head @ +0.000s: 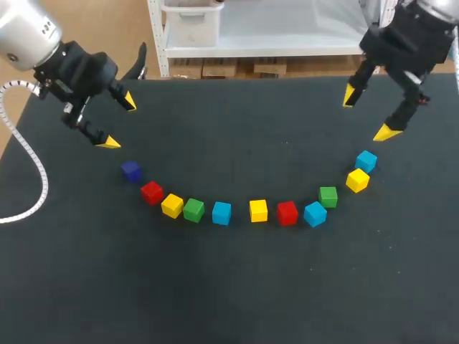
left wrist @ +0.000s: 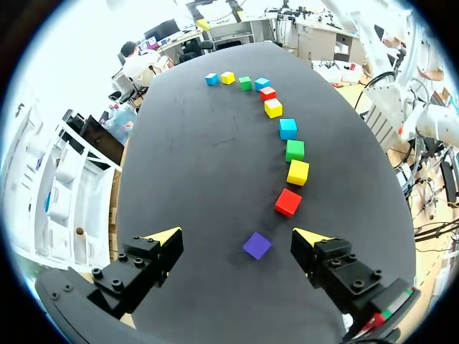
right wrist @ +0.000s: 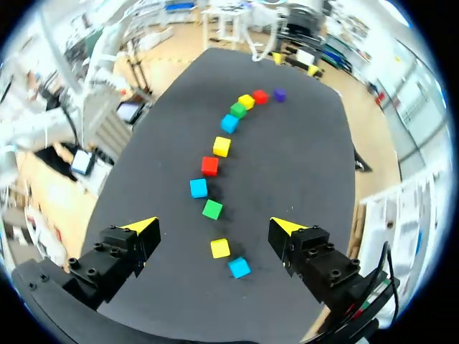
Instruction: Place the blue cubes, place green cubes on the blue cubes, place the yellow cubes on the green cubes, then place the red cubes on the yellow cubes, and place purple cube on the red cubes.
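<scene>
We see eleven cubes (head: 258,211) lying in one curved row across the middle of the head view, none stacked. The purple cube (head: 130,170) ends the row at centre left, just below our left gripper (head: 120,122), whose fingers are spread wide with nothing between them. In the left wrist view it lies just ahead of the gap between the tips. At the row's right end, the end blue cube (head: 366,161) lies just below our right gripper (head: 368,114), likewise spread and empty. Both hover over the dark table (head: 229,287).
</scene>
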